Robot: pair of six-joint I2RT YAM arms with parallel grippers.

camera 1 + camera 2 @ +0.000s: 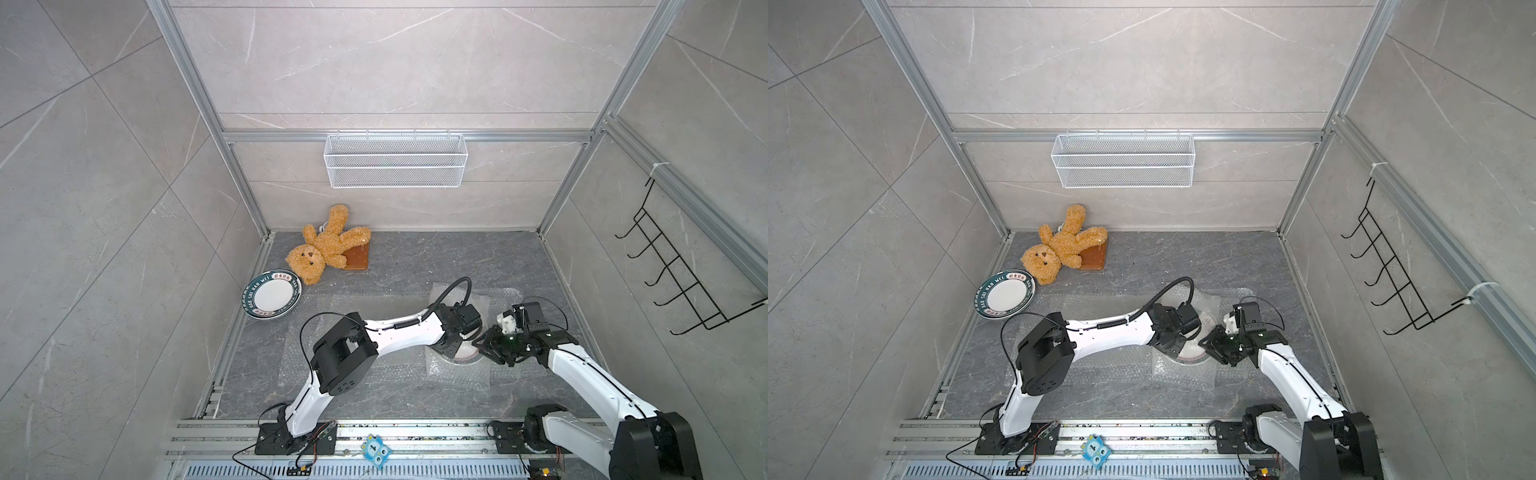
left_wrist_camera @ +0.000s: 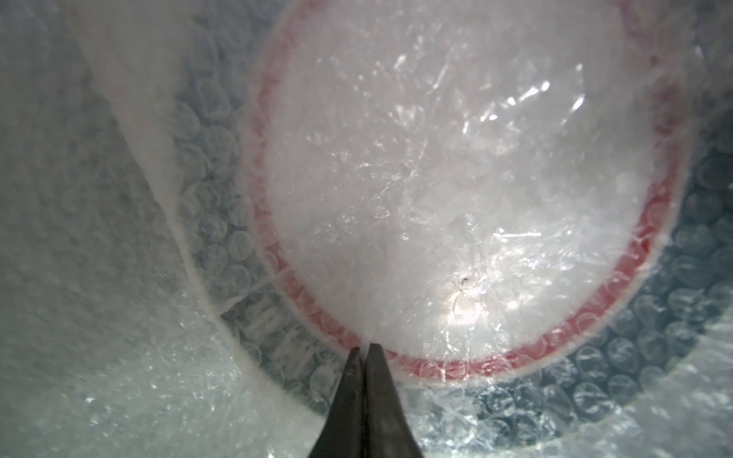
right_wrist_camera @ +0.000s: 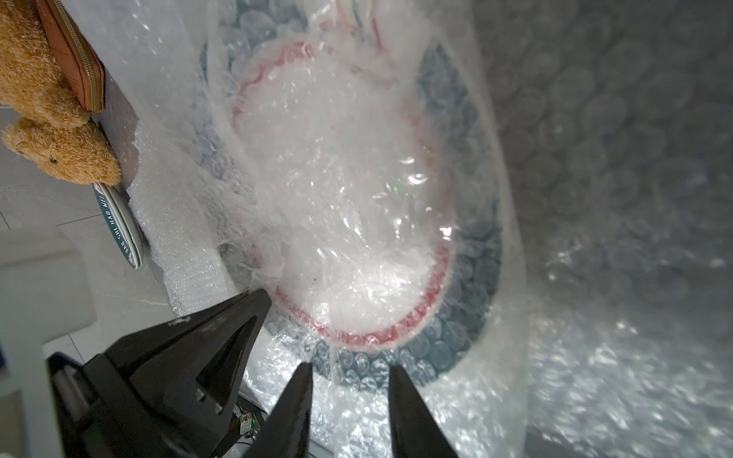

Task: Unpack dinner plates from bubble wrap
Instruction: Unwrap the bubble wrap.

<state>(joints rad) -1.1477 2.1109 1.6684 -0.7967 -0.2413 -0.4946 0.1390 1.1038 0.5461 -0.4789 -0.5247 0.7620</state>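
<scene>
**Wrapped plate gripped at wrap; one plate bare**

Bare dinner plate (image 1: 272, 296) lies far left on the table (image 1: 415, 257), round, glossy white, dark green rim band lettered "HAO SHI HAO WEI". A second plate (image 2: 436, 178), red ring visible, sits near right inside crinkly translucent bubble wrap (image 1: 457, 374). Left hand (image 2: 365, 349) has its tips pressed together, pinching the film. Right hand (image 3: 351, 374) has its tips apart astride a wrap fold; grip cannot be told. Fuzzy teddy bear (image 1: 322, 249) lies on a brown zipped pouch (image 1: 357, 259).
</scene>
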